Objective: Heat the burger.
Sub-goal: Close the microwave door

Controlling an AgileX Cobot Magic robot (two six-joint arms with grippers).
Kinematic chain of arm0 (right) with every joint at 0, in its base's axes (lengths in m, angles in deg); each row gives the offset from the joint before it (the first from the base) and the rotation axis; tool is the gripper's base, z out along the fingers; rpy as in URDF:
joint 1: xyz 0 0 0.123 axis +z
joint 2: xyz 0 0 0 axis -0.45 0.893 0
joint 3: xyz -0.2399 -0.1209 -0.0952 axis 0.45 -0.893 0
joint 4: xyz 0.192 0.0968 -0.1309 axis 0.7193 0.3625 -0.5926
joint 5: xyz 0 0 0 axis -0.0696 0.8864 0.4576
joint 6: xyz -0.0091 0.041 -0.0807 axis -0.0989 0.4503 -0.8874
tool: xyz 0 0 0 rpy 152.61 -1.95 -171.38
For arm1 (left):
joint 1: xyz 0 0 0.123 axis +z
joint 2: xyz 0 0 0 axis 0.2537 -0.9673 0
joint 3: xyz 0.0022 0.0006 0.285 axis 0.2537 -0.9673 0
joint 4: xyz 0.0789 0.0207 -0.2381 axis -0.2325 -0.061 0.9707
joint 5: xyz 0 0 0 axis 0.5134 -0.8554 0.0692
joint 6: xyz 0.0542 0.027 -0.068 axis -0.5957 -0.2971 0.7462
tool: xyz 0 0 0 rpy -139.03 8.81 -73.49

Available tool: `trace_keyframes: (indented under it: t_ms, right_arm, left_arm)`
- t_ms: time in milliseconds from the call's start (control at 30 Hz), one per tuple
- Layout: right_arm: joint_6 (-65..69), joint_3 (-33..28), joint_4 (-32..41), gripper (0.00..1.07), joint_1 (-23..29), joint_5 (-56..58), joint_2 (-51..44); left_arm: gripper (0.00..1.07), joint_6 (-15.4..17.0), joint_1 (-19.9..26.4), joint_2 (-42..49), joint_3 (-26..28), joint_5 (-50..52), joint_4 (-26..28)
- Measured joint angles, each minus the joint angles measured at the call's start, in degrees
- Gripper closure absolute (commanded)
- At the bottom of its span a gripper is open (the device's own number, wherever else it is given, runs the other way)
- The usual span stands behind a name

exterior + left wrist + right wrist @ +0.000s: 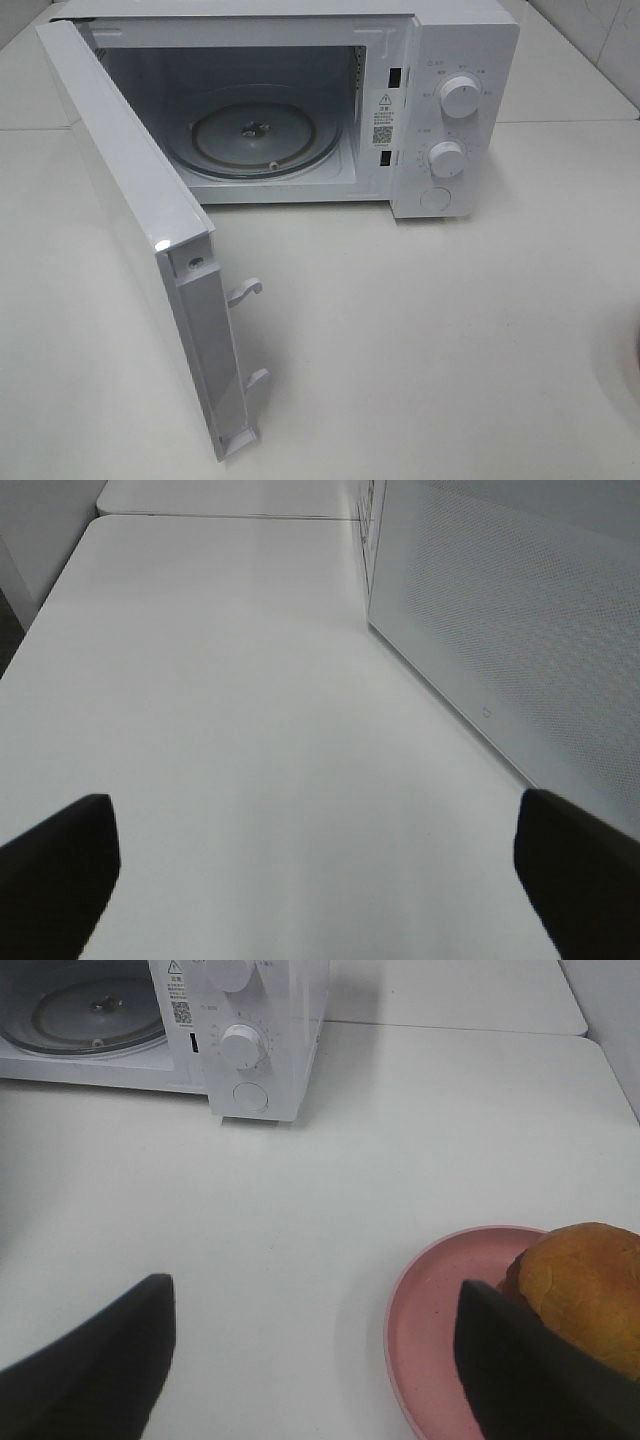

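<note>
Pincer spread (right arm), near burger

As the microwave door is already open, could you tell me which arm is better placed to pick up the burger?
Right: its open gripper faces the burger on the pink plate; the left gripper sees only table and the microwave door.

The microwave carries a white warning sticker with a black triangle sign on the inner frame right of its cavity, and a QR code just below it; the small print is too fine to read. Faint markings ring the upper dial and lower dial of the control panel, also illegible.
</note>
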Motion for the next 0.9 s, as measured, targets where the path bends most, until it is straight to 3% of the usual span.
trace_keyframes:
  t_ms: [900]
  right_arm:
    - [0.0,0.0,0.0,0.31,0.0,0.0,0.0]
  left_arm:
    - [0.07,0.0,0.0,0.0,0.0,0.0,0.0]
